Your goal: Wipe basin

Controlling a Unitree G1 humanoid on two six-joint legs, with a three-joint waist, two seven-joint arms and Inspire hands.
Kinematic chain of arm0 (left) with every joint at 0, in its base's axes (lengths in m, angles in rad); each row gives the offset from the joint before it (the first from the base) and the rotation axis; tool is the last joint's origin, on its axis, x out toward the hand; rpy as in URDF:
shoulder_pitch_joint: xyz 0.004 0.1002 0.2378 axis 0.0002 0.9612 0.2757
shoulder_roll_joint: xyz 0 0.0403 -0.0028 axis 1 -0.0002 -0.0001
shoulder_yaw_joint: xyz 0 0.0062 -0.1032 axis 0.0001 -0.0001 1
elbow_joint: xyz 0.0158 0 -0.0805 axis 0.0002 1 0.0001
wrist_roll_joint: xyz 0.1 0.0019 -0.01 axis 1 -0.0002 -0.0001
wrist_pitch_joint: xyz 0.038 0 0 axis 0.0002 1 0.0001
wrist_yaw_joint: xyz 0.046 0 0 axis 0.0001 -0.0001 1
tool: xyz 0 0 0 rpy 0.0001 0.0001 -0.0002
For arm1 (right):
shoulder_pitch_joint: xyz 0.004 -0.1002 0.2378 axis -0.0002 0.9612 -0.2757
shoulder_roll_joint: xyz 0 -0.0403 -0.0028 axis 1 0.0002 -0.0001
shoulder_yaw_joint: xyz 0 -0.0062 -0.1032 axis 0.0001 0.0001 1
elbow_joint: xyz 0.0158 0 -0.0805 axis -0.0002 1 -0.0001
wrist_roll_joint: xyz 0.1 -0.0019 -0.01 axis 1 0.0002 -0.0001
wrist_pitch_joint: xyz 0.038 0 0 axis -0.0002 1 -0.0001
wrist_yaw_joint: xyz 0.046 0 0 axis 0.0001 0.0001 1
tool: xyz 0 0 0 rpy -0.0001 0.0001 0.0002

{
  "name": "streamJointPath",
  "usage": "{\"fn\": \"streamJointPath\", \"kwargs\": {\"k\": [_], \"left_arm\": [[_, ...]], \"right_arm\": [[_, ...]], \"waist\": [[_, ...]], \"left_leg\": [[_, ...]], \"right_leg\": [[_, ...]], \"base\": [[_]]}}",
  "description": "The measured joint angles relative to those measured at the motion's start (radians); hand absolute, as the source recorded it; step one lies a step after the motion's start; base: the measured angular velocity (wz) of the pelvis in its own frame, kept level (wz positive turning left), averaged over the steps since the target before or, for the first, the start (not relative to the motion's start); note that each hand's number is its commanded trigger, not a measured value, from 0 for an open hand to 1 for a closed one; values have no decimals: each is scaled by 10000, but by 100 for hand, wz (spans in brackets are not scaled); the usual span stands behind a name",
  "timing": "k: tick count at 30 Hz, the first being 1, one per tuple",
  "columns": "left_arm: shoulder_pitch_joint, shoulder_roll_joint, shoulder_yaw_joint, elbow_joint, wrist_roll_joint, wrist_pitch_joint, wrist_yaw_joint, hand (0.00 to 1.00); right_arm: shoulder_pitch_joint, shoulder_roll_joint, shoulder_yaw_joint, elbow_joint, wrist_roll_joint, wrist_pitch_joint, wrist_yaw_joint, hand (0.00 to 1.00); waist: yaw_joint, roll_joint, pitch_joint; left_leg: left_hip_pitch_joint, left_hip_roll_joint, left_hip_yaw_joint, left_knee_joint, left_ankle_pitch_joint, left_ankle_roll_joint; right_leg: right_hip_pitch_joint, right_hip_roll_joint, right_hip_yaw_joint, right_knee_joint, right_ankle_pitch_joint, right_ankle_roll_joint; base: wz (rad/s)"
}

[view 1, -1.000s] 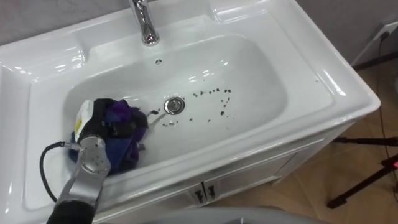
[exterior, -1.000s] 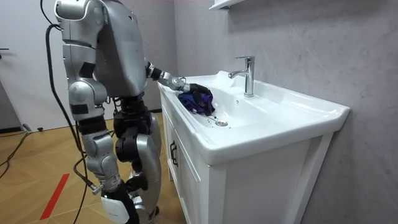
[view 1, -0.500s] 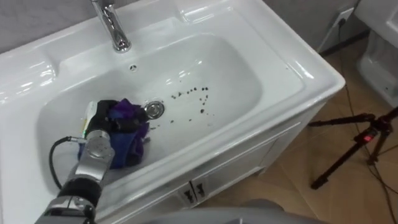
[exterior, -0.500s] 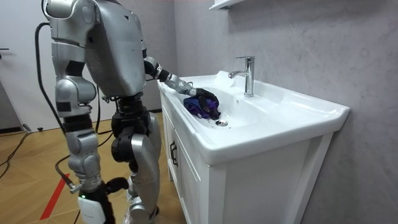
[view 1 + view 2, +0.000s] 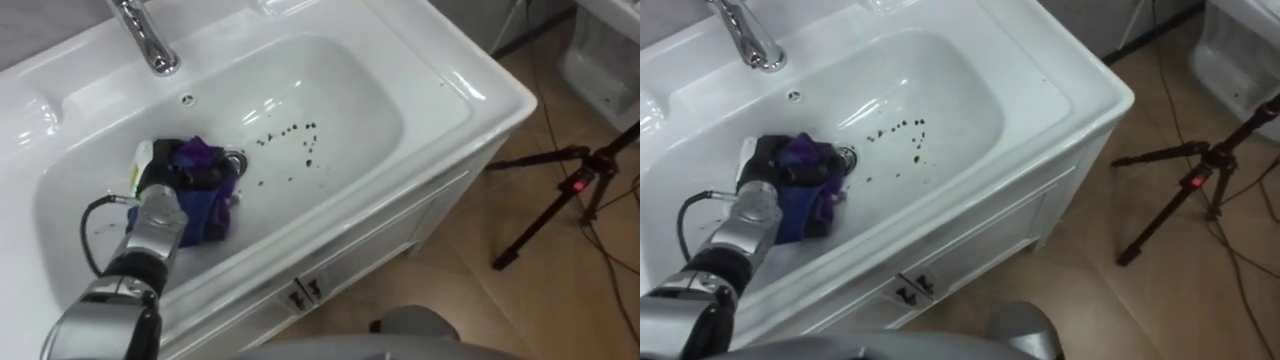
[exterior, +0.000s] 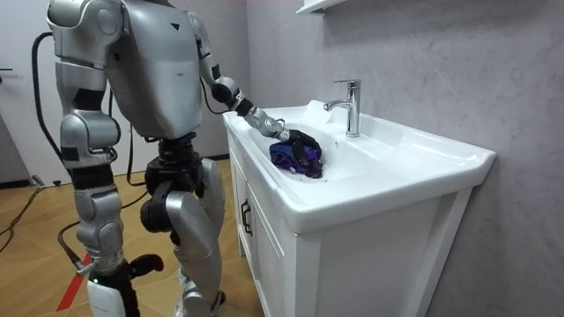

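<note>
The white basin [image 5: 350, 90] has dark specks [image 5: 290, 135] scattered just right of its drain [image 5: 236, 160]. A bunched purple cloth [image 5: 205, 195] lies on the basin floor, against the drain's left side. My left hand [image 5: 160, 180] reaches in from the lower left and lies on the cloth with its fingers curled into it. In the room view I stand at the vanity's end, my left arm stretched over the rim to the cloth [image 6: 300, 157]. My right arm [image 6: 86, 141] hangs at my side on the room view's left.
A chrome tap [image 5: 145, 40] stands at the basin's back edge. Cabinet doors [image 5: 300, 290] sit below the front rim. A black tripod [image 5: 560, 195] stands on the wooden floor to my right, and a white fixture [image 5: 600, 60] lies beyond it.
My left hand has pushed the cloth to the right across the basin floor, up to the drain. I have stepped and turned, and the eye views have shifted right.
</note>
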Motion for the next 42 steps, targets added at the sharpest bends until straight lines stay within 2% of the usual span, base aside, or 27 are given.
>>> {"fn": "streamJointPath", "kwargs": {"k": [5,7,9,11,14,16,22,26,29,37,42], "left_arm": [[-262,-64,-30,132,-504,-203,489,100],[-404,-202,-52,159,-701,-270,743,100],[-630,-301,-136,259,-851,-412,858,100],[-983,-483,-493,431,-832,-529,922,100],[-1213,-835,-585,501,-848,-631,1314,100],[-1210,-840,-627,464,-977,-731,1375,100],[-1365,-941,-828,439,-1583,-789,1665,100],[-1784,-1144,-815,482,-1656,-948,1676,100],[-2069,-1208,-813,474,-1648,-1071,1717,100],[-2145,-1198,-819,422,-1657,-1178,1717,100],[-2194,-1209,-825,422,-1876,-1201,1711,100]], "right_arm": [[-297,-9,718,65,-11,-43,-234,0],[-341,19,975,107,34,-37,-304,0],[-509,24,1219,100,128,-47,-321,0],[-667,37,1445,88,240,-63,-373,0],[-849,151,1482,70,232,-209,-626,0],[-857,214,1616,85,254,-243,-704,0],[-892,261,2182,155,529,-265,-728,0],[-766,307,2180,193,597,-261,-741,0],[-689,356,2164,225,578,-247,-740,0],[-572,353,2164,200,573,-252,-725,0],[-712,359,2169,122,548,-270,-733,0]], "waist": [[-2,-102,29],[-1,-220,74],[1,-347,154],[-20,-507,159],[-115,-649,151],[-140,-692,147],[-490,-716,148],[-901,-784,175],[-1052,-838,186],[-1096,-841,181],[-1100,-744,127]], "left_leg": [[-435,-50,134,9,73,-20],[-445,-109,159,34,140,-36],[-494,-143,160,36,198,-42],[-611,-164,161,35,243,-30],[-753,-198,182,18,300,9],[-783,-205,185,25,305,20],[-786,-193,238,-64,305,117],[-814,-182,537,-63,254,171],[-839,-143,750,-70,212,156],[-982,-76,778,-12,187,137],[-1063,-27,764,24,186,144]], "right_leg": [[-593,-24,143,414,-20,-37],[-733,-68,145,507,-37,-63],[-776,-112,135,512,-25,-80],[-924,-103,150,509,-9,-85],[-1096,-52,366,492,46,-22],[-1107,-52,383,466,66,6],[-1079,-85,401,282,236,102],[-1149,-79,494,289,288,120],[-1260,21,690,268,346,110],[-1303,74,699,96,459,101],[-1246,91,674,-136,609,101]], "base": [[-8],[0],[0],[0],[0],[0],[-2],[-18],[-24],[-2],[0]]}}
